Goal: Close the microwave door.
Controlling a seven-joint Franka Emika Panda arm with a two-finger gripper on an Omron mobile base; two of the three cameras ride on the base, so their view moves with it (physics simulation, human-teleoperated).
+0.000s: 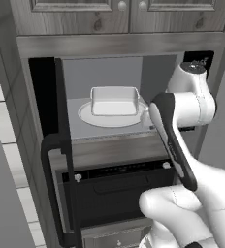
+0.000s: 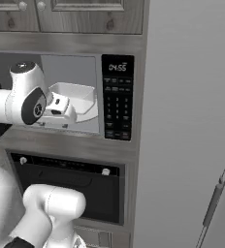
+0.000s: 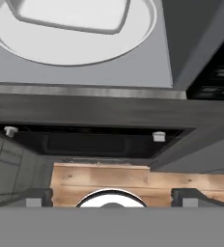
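Standing open: one microwave door [image 1: 49, 126]; gripper [image 3: 112, 197] spread wide, holding nothing; one dish [image 1: 114, 100] inside.

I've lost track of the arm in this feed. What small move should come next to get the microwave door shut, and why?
Probably back the gripper out, down and to the right, away from the microwave door. The door stands fully open at the cavity's left, while the hand sits at the cavity mouth near the white dish, touching nothing.

Microwave door [image 1: 56, 145]: swung open, at left of cavity. Rectangular dish [image 1: 114, 100]: on round turntable plate [image 1: 88, 116], inside cavity. Keypad panel [image 2: 117, 97]: right of cavity. Oven door [image 1: 119, 193]: directly below microwave, two knobs [image 1: 77, 178] along its top. Cabinet doors [image 1: 75, 12]: above microwave. Refrigerator [image 2: 192, 126]: far right, beside keypad panel.
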